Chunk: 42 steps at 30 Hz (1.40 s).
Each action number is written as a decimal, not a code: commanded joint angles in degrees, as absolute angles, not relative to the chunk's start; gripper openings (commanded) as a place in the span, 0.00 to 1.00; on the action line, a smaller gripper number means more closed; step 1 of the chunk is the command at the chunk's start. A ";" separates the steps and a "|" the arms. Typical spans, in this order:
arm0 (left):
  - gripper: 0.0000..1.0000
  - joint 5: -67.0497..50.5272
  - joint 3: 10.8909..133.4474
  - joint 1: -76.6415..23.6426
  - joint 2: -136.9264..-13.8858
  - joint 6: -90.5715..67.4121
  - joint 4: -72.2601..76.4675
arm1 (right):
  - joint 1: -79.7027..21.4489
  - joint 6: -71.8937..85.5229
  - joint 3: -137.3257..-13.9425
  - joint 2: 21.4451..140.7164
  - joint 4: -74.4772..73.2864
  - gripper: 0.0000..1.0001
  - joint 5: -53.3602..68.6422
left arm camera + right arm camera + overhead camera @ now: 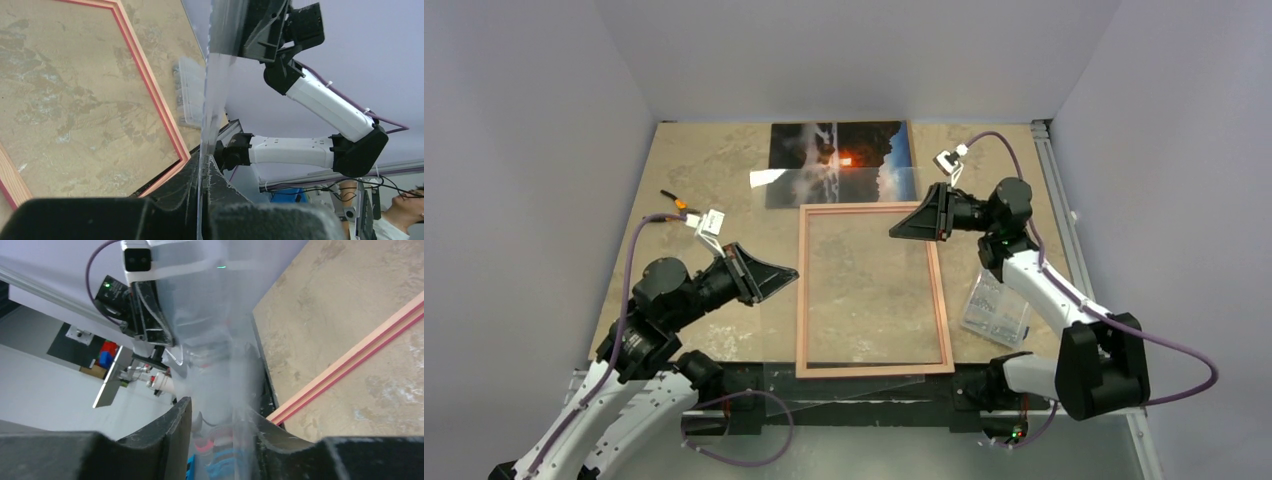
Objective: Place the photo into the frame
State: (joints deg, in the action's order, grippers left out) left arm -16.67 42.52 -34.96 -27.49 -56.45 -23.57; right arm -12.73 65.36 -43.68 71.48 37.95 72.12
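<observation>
From above, the left gripper (792, 272) is closed on the left edge of a clear sheet (784, 180). The sheet hangs over the frame (801, 290), which lies flat on the counter (714, 160) just right of that gripper. The right gripper (894, 232) meets the sheet from the other side, above the frame's far right corner. The photo (864, 145) lies face up beyond both grippers, and the sheet's far edge overlaps its near part. A clear plastic item sits right of the frame, any print on it too small to read.

In the left wrist view, the left gripper (201, 190) pinches the sheet (215, 85), seen edge-on. The frame (150, 85) is to the sheet's left.

In the right wrist view, the right gripper (217, 440) is partly open. The sheet (220, 365) passes loosely between its fingers (175, 430). The frame's rail (350, 360) is to the right.
</observation>
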 commanded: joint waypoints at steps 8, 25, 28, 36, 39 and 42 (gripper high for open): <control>0.00 -11.09 43.95 -35.00 -22.72 -60.17 -18.12 | -13.14 99.73 -30.14 82.75 95.69 0.89 65.34; 0.00 -6.12 43.53 -34.98 -19.13 -61.78 -17.47 | -25.43 95.72 -26.06 85.10 96.84 0.81 60.60; 0.00 -5.80 44.43 -35.00 -19.36 -61.37 -18.71 | -25.39 95.52 -26.00 83.45 96.62 0.76 61.79; 0.00 -6.86 44.52 -35.02 -19.10 -61.78 -20.86 | -24.81 96.50 -31.02 81.01 95.06 0.61 61.63; 0.00 -6.90 44.34 -34.99 -18.54 -62.00 -21.54 | -23.85 96.24 -33.75 80.33 92.66 0.61 62.45; 0.00 -6.68 43.92 -35.00 -17.84 -62.30 -21.62 | -23.03 93.99 -36.12 79.64 88.15 0.62 63.79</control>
State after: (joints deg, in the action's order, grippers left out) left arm -6.35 42.57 -34.89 -18.79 -61.04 -22.17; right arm -23.73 96.57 -31.55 82.00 87.02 62.78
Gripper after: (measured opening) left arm 0.004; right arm 0.619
